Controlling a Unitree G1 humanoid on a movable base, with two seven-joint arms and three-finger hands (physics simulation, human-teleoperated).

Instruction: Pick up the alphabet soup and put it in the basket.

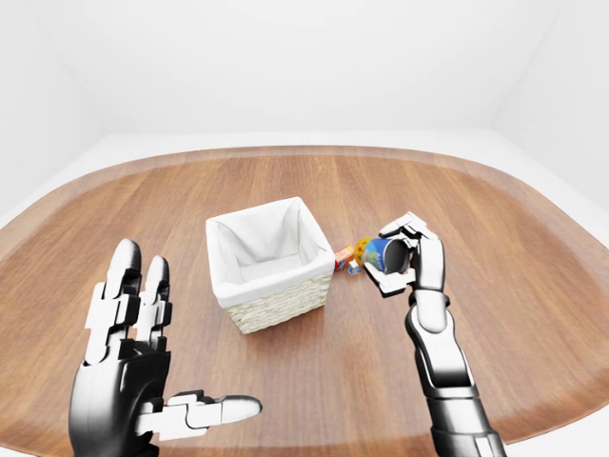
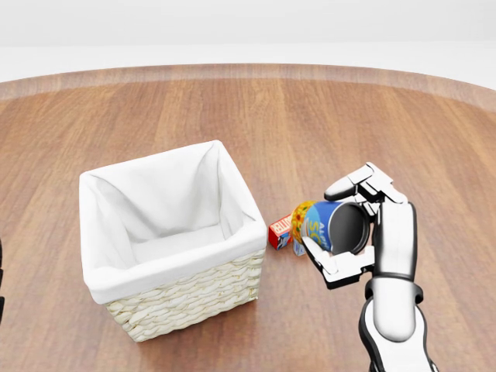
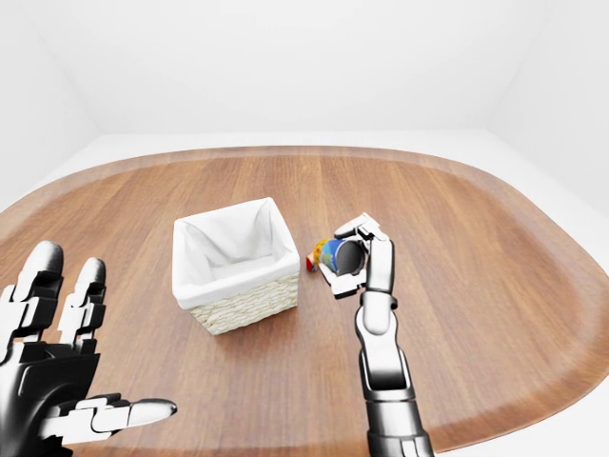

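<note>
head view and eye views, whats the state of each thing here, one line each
alphabet soup: lying sideways, dark end toward the camera, gripped by the right hand.
right hand: fingers closed round the can, to the right of the basket.
basket: upright on the table, open top, white liner, nothing visible inside.
left hand: open, fingers spread, holding nothing.
small red box: on the table between basket and can, partly hidden.
table: wooden.
</note>
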